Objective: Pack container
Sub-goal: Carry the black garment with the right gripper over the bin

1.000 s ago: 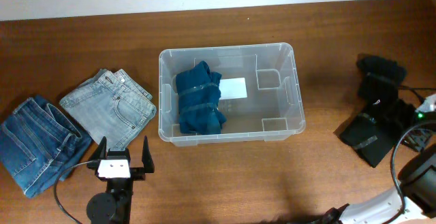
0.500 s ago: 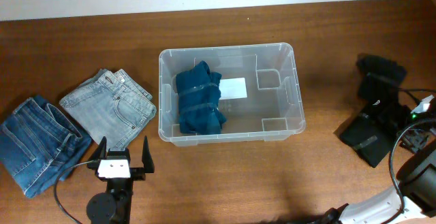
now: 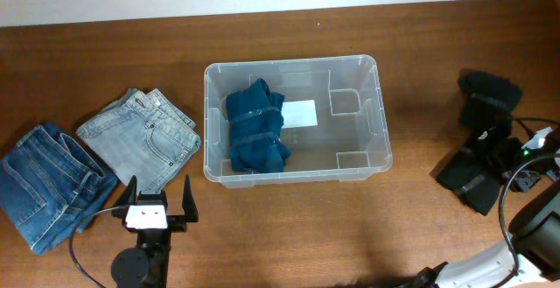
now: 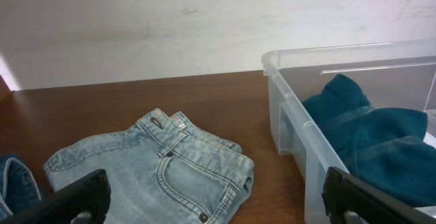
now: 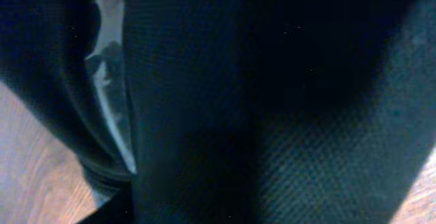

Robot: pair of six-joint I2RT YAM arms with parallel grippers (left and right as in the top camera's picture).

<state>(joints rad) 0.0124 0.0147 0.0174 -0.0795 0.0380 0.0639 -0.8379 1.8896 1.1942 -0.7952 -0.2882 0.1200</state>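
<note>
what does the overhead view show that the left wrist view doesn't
Only the overhead shows the black clothing at the far right and the full outline of the container. Only the left wrist gives a side-on look, where the teal garment appears to sit below the container's rim. Both show the container, the teal garment inside it, the light jeans lying to its left, and the left gripper with its fingers open.

Container [image 3: 289, 61] in overhead, left-wrist views
</note>
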